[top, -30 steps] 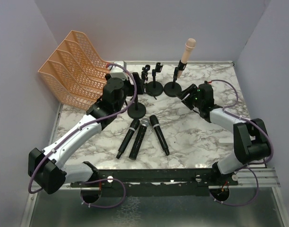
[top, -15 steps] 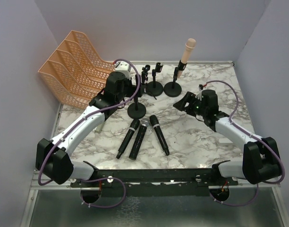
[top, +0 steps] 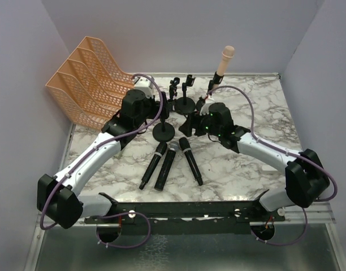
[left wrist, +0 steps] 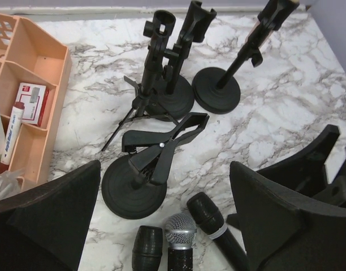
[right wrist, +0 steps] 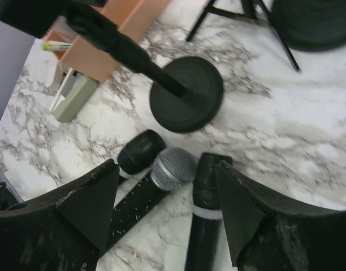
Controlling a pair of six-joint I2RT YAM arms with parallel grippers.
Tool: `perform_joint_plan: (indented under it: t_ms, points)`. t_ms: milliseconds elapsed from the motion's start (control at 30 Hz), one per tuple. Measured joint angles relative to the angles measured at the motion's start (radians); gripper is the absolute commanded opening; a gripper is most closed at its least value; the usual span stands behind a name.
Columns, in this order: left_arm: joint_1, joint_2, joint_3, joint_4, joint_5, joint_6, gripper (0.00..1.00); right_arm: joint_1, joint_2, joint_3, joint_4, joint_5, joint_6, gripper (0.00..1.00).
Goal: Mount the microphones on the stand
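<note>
Three microphones lie side by side on the marble table: an all-black one (top: pixel 152 164), one with a silver mesh head (top: pixel 165 165) and another black one (top: pixel 191 161). A pale pink microphone (top: pixel 224 64) stands clipped in the back right stand. Behind the lying heads sits an empty stand (top: pixel 164 132) with its clip (left wrist: pixel 164 144) tilted over. My left gripper (top: pixel 159 113) hangs open above that stand. My right gripper (top: pixel 190 125) hovers open over the microphone heads, the mesh head (right wrist: pixel 173 167) between its fingers (right wrist: pixel 77 214), touching nothing.
Two more empty stands (top: pixel 183 101) stand at the back middle. Orange mesh file trays (top: pixel 85 79) fill the back left corner. An orange desk organiser (left wrist: pixel 26 113) with pens and a small box sits left of the stands. A pale stapler-like object (right wrist: pixel 71 99) lies beside it.
My right arm has swung left from the right side of the table to hover over the microphone heads, its jaws a little wider. My left arm has shifted only slightly.
</note>
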Motion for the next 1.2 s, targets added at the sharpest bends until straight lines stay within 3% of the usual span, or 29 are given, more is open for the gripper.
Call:
perform_joint_plan:
  t_ms: [267,533,900,1200]
  points:
    - [0.0,-0.169,-0.093,0.031,-0.138,-0.072,0.95,0.111,0.223,0.155,0.209,0.076,-0.183,0.74]
    - [0.002,-0.286,-0.15,0.049,-0.235,-0.103,0.97,0.142,0.414,0.23,0.377,0.103,-0.337,0.73]
    - [0.002,-0.29,-0.15,0.043,-0.246,-0.092,0.98,0.143,0.505,0.288,0.498,0.048,-0.446,0.44]
    - [0.002,-0.29,-0.15,0.042,-0.246,-0.09,0.98,0.145,0.53,0.288,0.623,0.044,-0.464,0.33]
